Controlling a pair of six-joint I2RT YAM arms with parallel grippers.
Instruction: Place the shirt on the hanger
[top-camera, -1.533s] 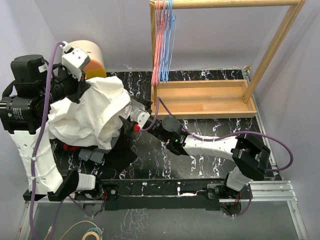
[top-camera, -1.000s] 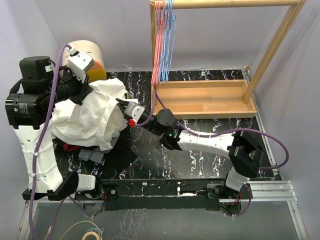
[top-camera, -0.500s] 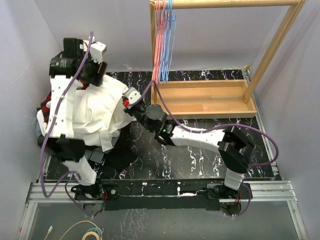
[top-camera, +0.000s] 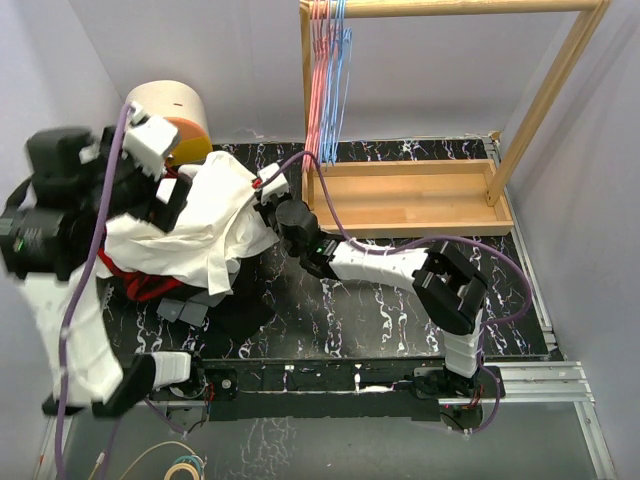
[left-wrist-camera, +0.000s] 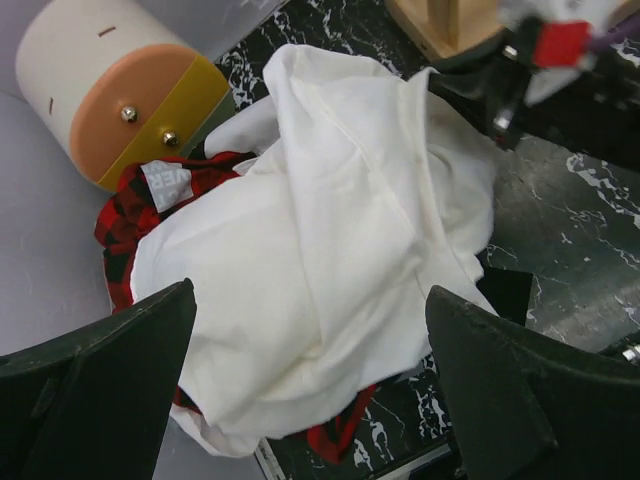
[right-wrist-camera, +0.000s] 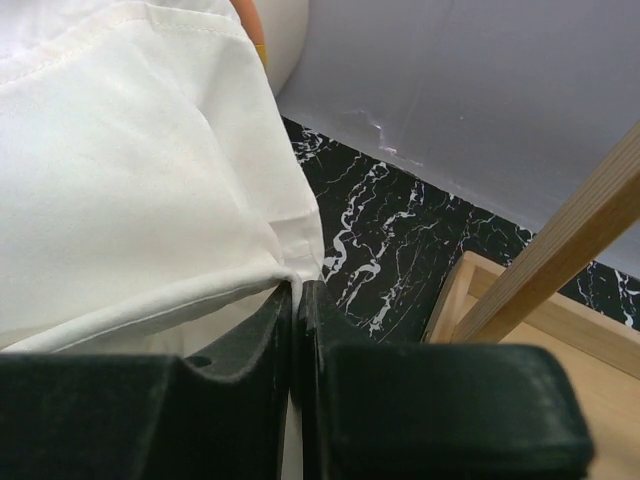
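Note:
The white shirt (top-camera: 200, 225) lies crumpled in a heap at the table's left, over a plaid garment. My left gripper (top-camera: 170, 200) hovers above the heap, and in the left wrist view it (left-wrist-camera: 315, 400) stands wide open over the shirt (left-wrist-camera: 330, 250) with nothing between its fingers. My right gripper (top-camera: 262, 197) reaches across to the heap's right side. In the right wrist view it (right-wrist-camera: 297, 285) is shut on a hemmed edge of the shirt (right-wrist-camera: 130, 170). The light-blue hanger (top-camera: 341, 70) hangs on the wooden rack at the back, beside pink-red ones.
The wooden rack (top-camera: 420, 195) with its tray base fills the back right; its post (right-wrist-camera: 560, 260) stands close to my right gripper. A cream and orange cylinder (top-camera: 170, 105) sits at the back left. The red-and-black plaid garment (left-wrist-camera: 125, 215) shows under the shirt. A grey object (top-camera: 185, 310) lies near the heap's front.
My left gripper has opened, let go of the shirt and swung back over the heap. My right gripper has moved further left and back, and shut on the shirt's edge.

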